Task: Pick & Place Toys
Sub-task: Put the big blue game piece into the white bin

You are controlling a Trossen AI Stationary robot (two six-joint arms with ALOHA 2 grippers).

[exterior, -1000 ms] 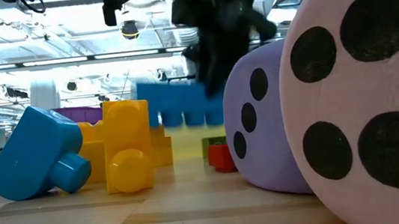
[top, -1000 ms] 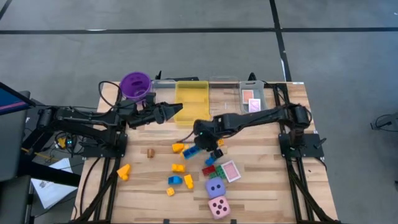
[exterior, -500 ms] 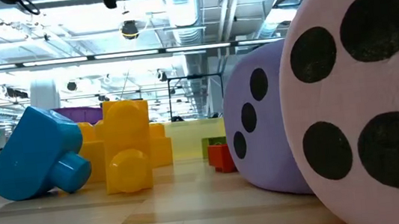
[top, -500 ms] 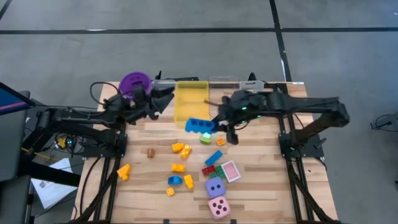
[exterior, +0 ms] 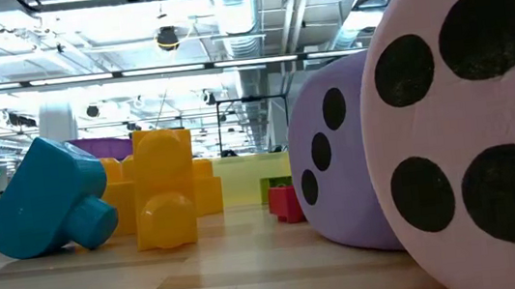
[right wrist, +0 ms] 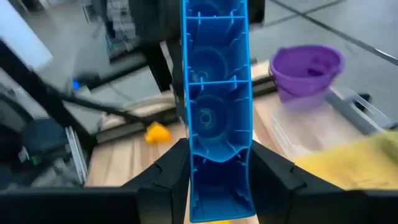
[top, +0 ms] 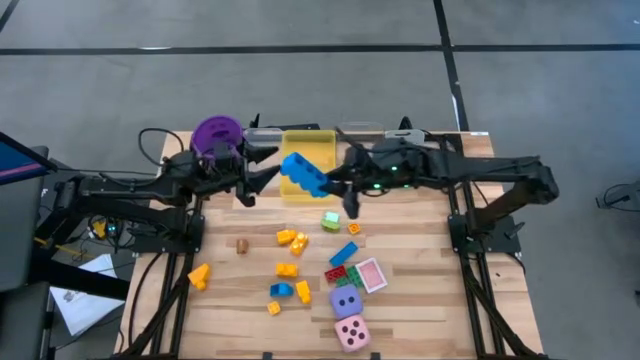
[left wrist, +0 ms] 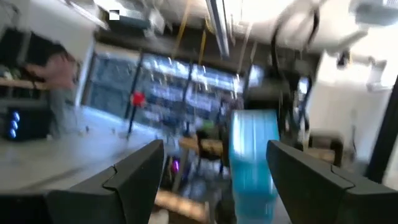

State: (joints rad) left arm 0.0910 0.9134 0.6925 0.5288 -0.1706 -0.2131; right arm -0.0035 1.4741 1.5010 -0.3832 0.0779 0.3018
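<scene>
Two dark jointed arms with black cables and angular fingers.

Arms, two. Our right arm reaches across toward centre, raised; its end effector (top: 335,183) has the fingers (right wrist: 163,180) clamped on the long blue brick (top: 303,174). Our left arm stretches in from its side; its end effector (top: 262,172) faces the other, fingers (left wrist: 134,177) spread apart, gripping nothing.
</scene>
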